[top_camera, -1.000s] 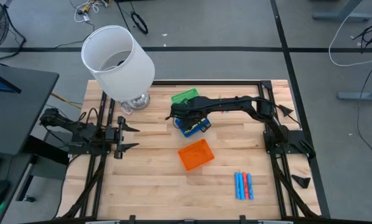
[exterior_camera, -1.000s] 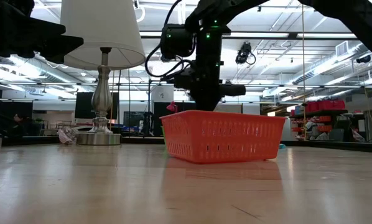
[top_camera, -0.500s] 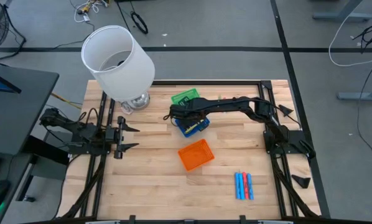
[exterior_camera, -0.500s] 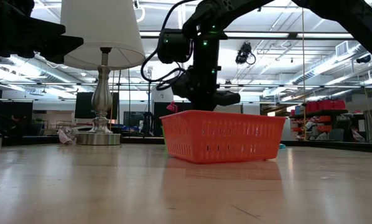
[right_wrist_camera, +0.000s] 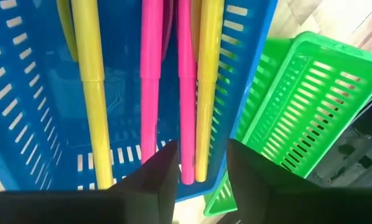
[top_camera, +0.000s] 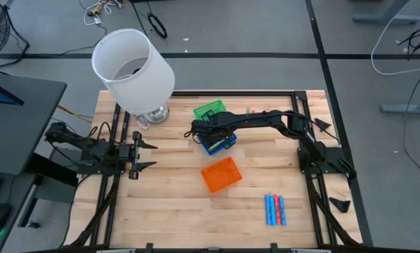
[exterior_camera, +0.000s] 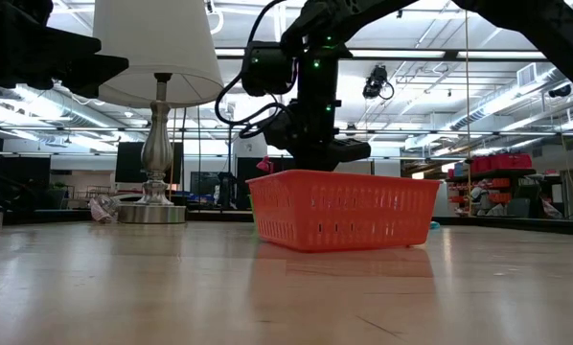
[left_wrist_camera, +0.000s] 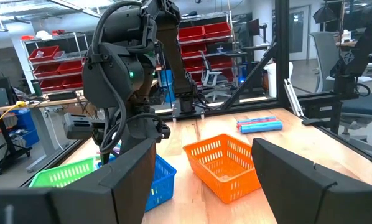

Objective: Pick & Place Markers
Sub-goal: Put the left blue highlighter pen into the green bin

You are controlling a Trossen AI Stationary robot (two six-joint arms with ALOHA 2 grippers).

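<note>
The markers (right_wrist_camera: 150,81) lie in two places; two yellow and two pink ones rest side by side on the floor of the blue tray (right_wrist_camera: 24,99), filling the upper left of the right wrist view, and four more, blue and red (top_camera: 274,209), lie in a row on the bare wood at the lower right of the high view; the right gripper (right_wrist_camera: 200,163) hangs directly over the blue tray (top_camera: 220,143), just above centre in the high view, its two dark fingers (right_wrist_camera: 148,180) spread apart with a pink and a yellow marker showing in the gap between them, gripping nothing; the green tray (top_camera: 208,109) sits just beside the blue one, toward the upper edge of the table (top_camera: 161,204); the orange tray (top_camera: 220,174) stands alone near the middle of the frame, a little below the blue tray; the left gripper (top_camera: 143,154) waits at the left edge of the table, fingers parted and empty; a white-shaded lamp (top_camera: 131,62) stands at the upper left.
</note>
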